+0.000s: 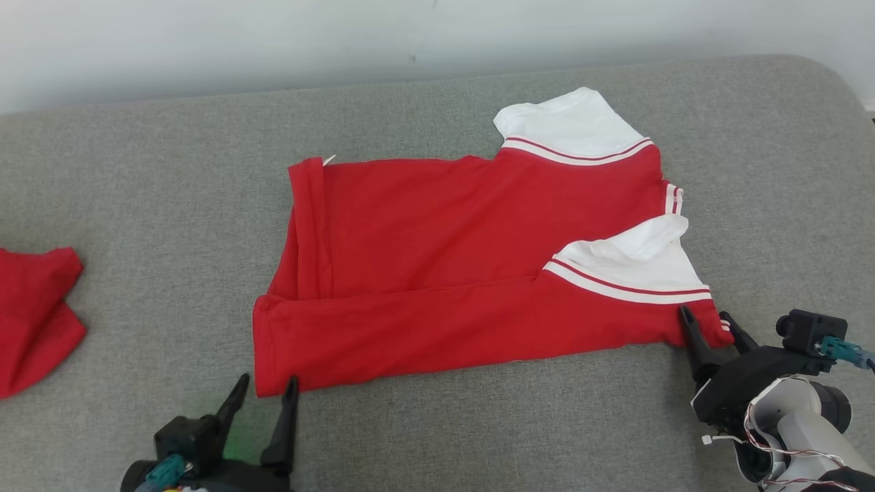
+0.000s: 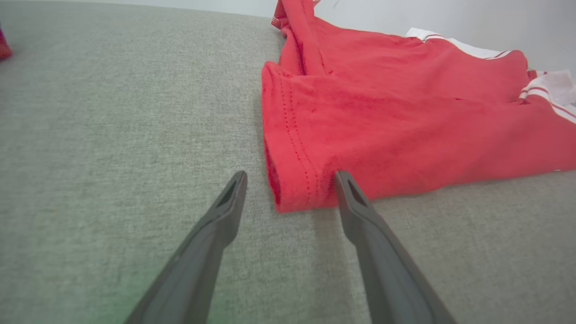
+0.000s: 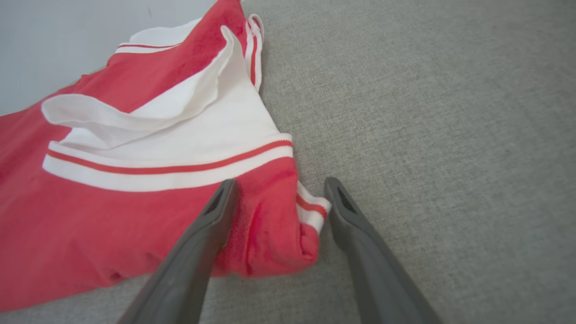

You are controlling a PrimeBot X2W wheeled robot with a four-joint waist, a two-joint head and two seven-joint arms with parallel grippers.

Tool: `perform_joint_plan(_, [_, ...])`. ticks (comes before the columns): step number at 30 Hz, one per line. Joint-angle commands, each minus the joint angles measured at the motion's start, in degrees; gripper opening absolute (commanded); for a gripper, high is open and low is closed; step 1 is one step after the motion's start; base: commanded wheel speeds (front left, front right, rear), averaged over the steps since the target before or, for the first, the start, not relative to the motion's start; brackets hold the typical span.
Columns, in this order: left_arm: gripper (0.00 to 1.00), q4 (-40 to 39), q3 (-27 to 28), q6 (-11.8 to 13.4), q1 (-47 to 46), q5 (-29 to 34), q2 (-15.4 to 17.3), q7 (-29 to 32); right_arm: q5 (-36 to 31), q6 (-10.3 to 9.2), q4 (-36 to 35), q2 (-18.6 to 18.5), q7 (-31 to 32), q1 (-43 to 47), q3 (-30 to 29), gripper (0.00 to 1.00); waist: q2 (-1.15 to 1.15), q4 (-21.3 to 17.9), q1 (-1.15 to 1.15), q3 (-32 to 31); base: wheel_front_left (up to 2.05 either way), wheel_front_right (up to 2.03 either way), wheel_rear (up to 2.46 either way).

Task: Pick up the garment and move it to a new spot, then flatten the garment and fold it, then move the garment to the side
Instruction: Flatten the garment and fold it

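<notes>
Shirt (image 1: 444, 260) lies mid-couch (image 1: 171, 171) with its near edge folded over, left gripper (image 1: 268, 379) and right gripper (image 1: 703, 314) wide open at its near corners; next fold: pinch both layers, lift evenly.

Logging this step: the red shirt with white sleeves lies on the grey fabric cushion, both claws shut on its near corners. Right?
Not shut. The wrist views show the left claw and right claw open at the near corners of the red shirt with white sleeves, which lies on the grey fabric cushion.
</notes>
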Motion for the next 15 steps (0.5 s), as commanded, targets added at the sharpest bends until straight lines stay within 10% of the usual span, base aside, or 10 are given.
perform_joint_plan(1, [1.00,0.7,-0.7,0.1,-1.3,-1.0,-0.5,-0.2,-0.4,-0.13,0.5,0.5,-0.3,-0.2,0.3,1.00,0.00,0.0,0.00,0.1,0.00,0.00,0.00])
perform_joint_plan(2, [0.99,1.4,-0.8,0.1,-1.6,-1.8,-0.7,-0.2,-0.5,-0.13,0.8,0.7,-0.2,-0.2,0.6,0.57,0.00,-0.1,0.00,0.1,0.00,0.00,0.00])
perform_joint_plan(3, [0.47,2.1,-0.9,0.1,-2.0,-2.2,-0.7,-0.2,-0.5,-0.13,1.0,1.0,-0.2,-0.2,0.7,0.31,0.00,-0.1,0.00,0.0,0.00,0.00,0.00])
perform_joint_plan(4, [0.16,2.7,-1.0,0.1,-2.5,-2.3,-0.6,-0.2,-0.4,-0.13,1.1,1.2,-0.3,-0.3,0.9,0.00,0.00,-0.2,0.00,0.0,0.00,0.00,0.00])
perform_joint_plan(5, [0.00,3.3,-0.9,0.1,-2.8,-2.7,-0.9,-0.2,-0.3,-0.13,1.2,1.3,-0.4,-0.4,1.0,0.00,0.00,-0.2,0.00,-0.1,0.00,0.00,0.00])
perform_joint_plan(15, [0.00,2.3,1.5,0.1,0.6,-2.7,-1.4,-0.2,2.4,-0.13,-1.6,1.6,-3.1,3.4,1.5,0.00,0.00,0.3,0.00,-4.2,0.00,0.00,0.00])
